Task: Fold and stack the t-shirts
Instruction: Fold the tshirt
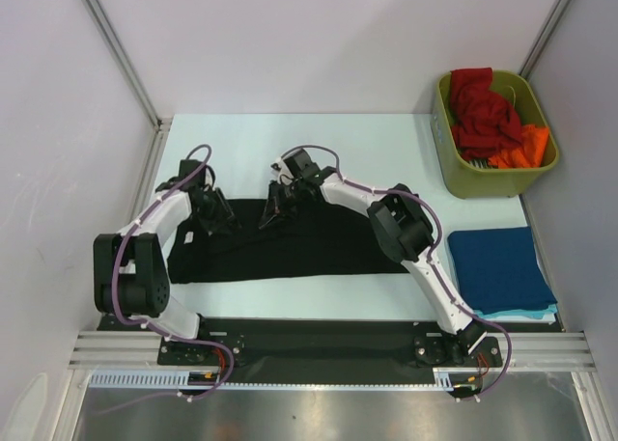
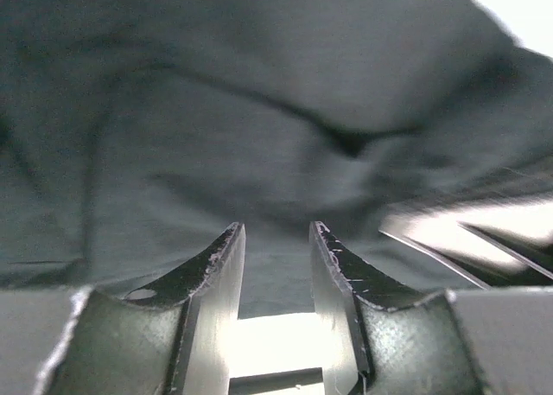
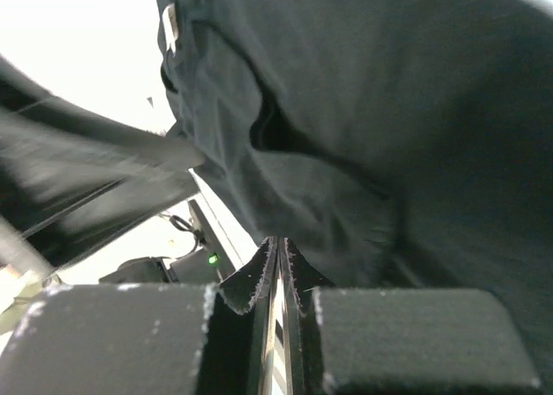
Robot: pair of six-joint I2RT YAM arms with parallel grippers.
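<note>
A black t-shirt (image 1: 290,248) lies spread across the table in front of both arms. My left gripper (image 1: 218,215) is at its far left edge, jaws open, with dark cloth (image 2: 259,136) just beyond the fingertips (image 2: 276,229). My right gripper (image 1: 273,212) is at the far edge near the middle; its jaws (image 3: 281,239) are pressed together above the black cloth (image 3: 363,136), which lies wrinkled on the table there. A folded dark blue t-shirt (image 1: 497,267) lies on a teal one (image 1: 529,316) at the right. Red (image 1: 478,108) and orange (image 1: 521,151) t-shirts sit in the bin.
An olive-green bin (image 1: 473,179) stands at the back right corner. White walls and metal posts enclose the table on the left, back and right. The arm bases and a rail run along the near edge.
</note>
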